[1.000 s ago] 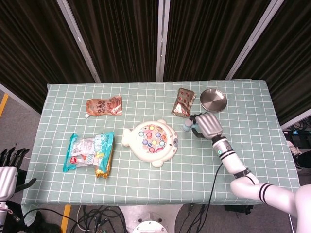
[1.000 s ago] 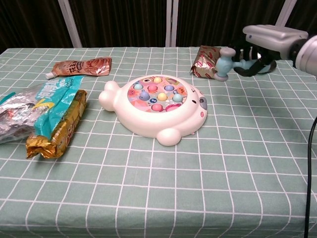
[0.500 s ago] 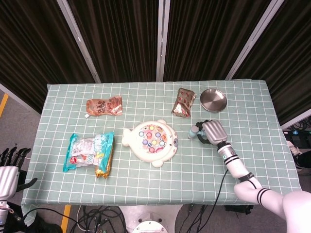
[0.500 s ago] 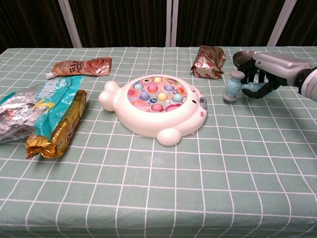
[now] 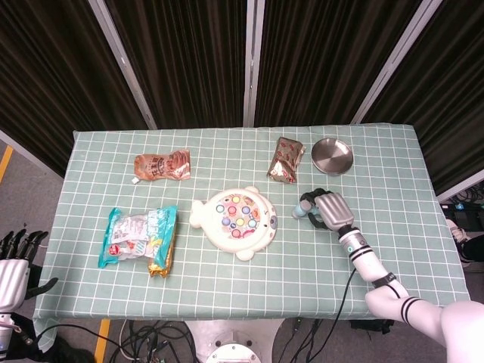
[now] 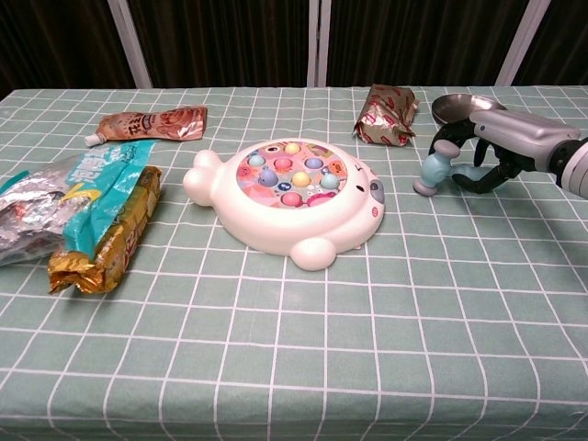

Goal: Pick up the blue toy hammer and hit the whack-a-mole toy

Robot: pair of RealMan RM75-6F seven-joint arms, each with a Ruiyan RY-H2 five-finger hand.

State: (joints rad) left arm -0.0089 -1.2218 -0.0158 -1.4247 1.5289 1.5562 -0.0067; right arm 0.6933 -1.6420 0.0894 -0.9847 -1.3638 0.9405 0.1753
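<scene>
My right hand (image 5: 330,209) (image 6: 501,152) has opened to let go of the blue toy hammer (image 6: 439,171) (image 5: 301,211) just right of the whack-a-mole toy (image 5: 235,220) (image 6: 291,199). The hammer's head rests on the tablecloth, a short way off the toy's right edge. The toy is a cream, fish-shaped board with several coloured pegs on a pink face. My left hand (image 5: 15,261) hangs beyond the table's left front corner, its fingers apart and holding nothing.
A brown snack packet (image 5: 285,159) (image 6: 386,114) and a steel bowl (image 5: 332,155) (image 6: 457,107) lie behind the right hand. An orange pouch (image 5: 162,165) (image 6: 147,123) sits at the back left. A teal and gold snack bag (image 5: 140,238) (image 6: 83,209) lies at the left.
My right hand has dropped from above the brown packet down toward the table, carrying the hammer to beside the toy's right edge. The left hand has stayed put.
</scene>
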